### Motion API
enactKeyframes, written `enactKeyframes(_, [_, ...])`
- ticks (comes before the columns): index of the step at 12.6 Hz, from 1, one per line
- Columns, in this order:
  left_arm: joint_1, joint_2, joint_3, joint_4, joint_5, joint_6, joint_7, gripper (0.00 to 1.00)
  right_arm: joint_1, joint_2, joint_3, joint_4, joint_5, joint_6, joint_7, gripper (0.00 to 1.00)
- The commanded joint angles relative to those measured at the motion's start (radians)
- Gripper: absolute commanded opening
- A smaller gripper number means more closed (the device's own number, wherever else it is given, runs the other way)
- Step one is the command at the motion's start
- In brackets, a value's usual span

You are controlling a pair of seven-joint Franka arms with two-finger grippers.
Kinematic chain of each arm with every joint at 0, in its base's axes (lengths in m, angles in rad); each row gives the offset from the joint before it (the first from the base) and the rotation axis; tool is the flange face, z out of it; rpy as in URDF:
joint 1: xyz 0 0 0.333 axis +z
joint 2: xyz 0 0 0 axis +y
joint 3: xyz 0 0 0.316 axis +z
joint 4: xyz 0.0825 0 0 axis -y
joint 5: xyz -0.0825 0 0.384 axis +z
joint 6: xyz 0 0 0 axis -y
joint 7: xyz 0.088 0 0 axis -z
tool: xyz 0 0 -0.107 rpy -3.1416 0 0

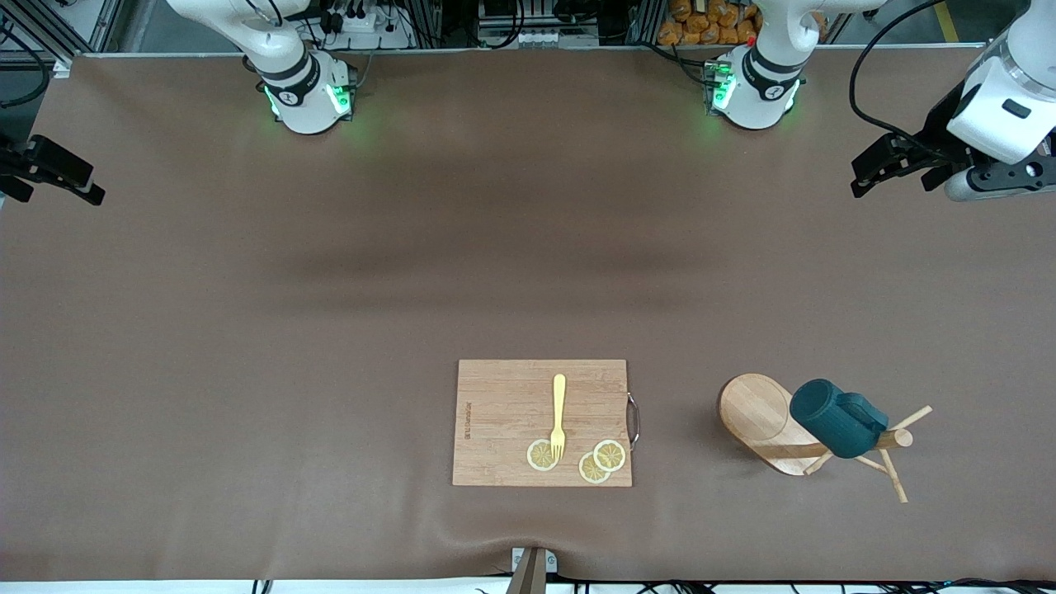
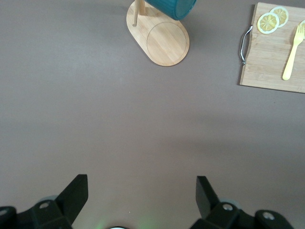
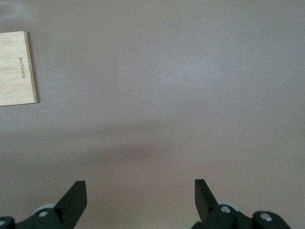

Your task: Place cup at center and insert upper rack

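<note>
Front view, table (image 1: 247, 330): brown cloth, things gathered toward 5 o'clock, arm bases along 12 o'clock.
Left gripper (image 1: 883, 169): parked over the table edge near 2 o'clock, fingers spread wide, holding nothing; waiting.
Right gripper (image 1: 58, 175): parked over the edge near 10 o'clock, fingers likewise apart and bare; waiting.
Cutting board (image 1: 495, 412): at 6 o'clock; carries the fork (image 1: 558, 404) and three lemon slices (image 1: 609, 454), tines resting on one slice.
Rack (image 1: 755, 412): wooden peg stand at 4 o'clock, oval base on the cloth.
Cup (image 1: 825, 417): teal, hung by its handle on a rack peg, bottom toward 10 o'clock; not at table centre.
Handling, judged: grip the cup wall, slide along the peg's line, never sideways, lest the light stand tip.
</note>
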Motion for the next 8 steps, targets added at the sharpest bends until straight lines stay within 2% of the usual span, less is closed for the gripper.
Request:
enactKeyframes(1, [-0.008,0.0,0.0,0.037,0.046,-0.036,0.002,1.0,0.007,0.005,0.0,0.018,-0.008,-0.016,0.022,1.0])
enactKeyframes(8, [-0.008,0.007,0.001,0.064,0.043,-0.073,-0.004,1.0,0.008,0.005,0.002,0.018,-0.008,-0.015,0.022,1.0])
